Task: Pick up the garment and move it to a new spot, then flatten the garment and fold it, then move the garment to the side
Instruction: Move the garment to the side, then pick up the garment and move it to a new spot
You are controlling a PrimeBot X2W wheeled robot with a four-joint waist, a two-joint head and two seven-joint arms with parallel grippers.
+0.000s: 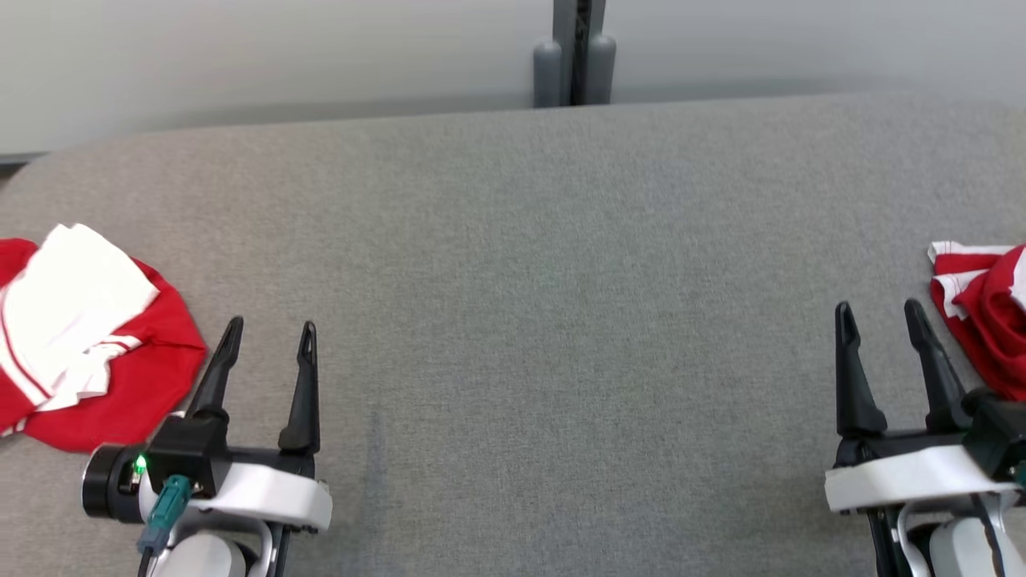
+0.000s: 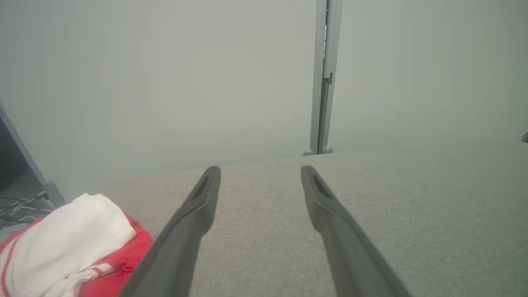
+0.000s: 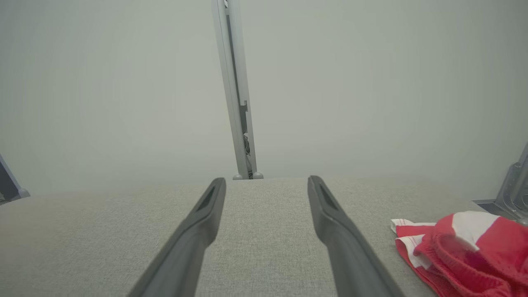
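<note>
Plainly, left gripper (image 1: 268, 332) and right gripper (image 1: 879, 312) gape empty; bundled red-and-white garment (image 1: 88, 353) at nine o'clock, crumpled red-and-white garment (image 1: 982, 316) at three: wrong-pick risk.

fingers (image 1: 303, 393): dark, tapered | wrist shells (image 1: 264, 489): white | plug (image 1: 164, 505): teal (green LED (image 1: 141, 463))

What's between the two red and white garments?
In the head view, the left gripper and right gripper, both open, stand between the left garment and right garment; the rest is bare grey table.

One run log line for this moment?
left gripper: open, empty | right gripper: open, empty | left garment: untouched | right garment: crumpled, untouched
</note>
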